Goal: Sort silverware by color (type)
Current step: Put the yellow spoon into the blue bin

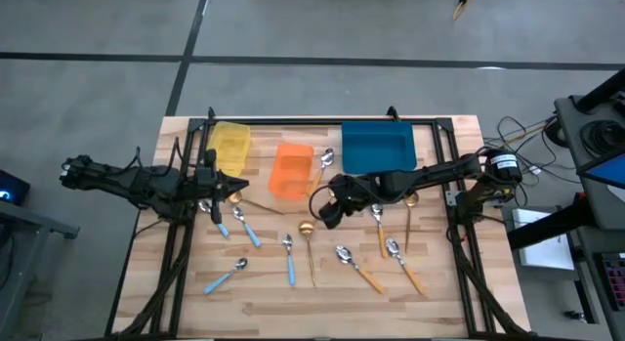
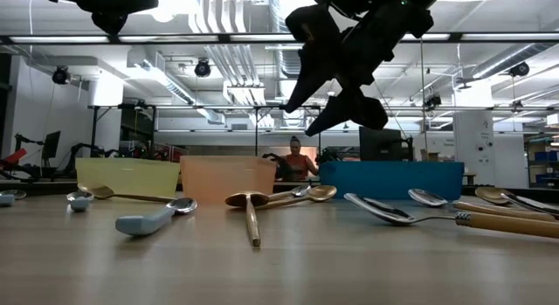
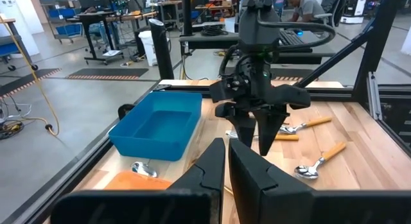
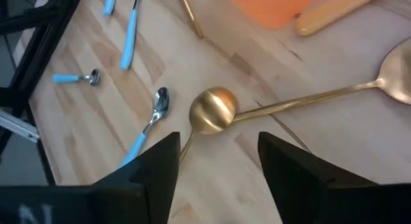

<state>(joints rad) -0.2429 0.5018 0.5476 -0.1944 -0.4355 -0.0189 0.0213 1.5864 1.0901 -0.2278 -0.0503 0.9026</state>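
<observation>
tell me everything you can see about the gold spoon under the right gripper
The gold spoon is thin and all gold, shiny like metal, with a round bowl and a long slim handle. It lies flat on the wooden table near the middle, bowl toward the bins, handle toward the front edge. A second gold spoon seems to cross it by the bowl. The right gripper hovers above, open, not touching.

Left gripper (image 3: 226,161) in foreground, fingers nearly together. Beyond it, right gripper (image 3: 258,131) pointing down above wooden table (image 3: 359,179), fingers apart. Blue bin (image 3: 157,124) alongside. Orange-handled spoons (image 3: 319,161) on the table past the right gripper.
</observation>
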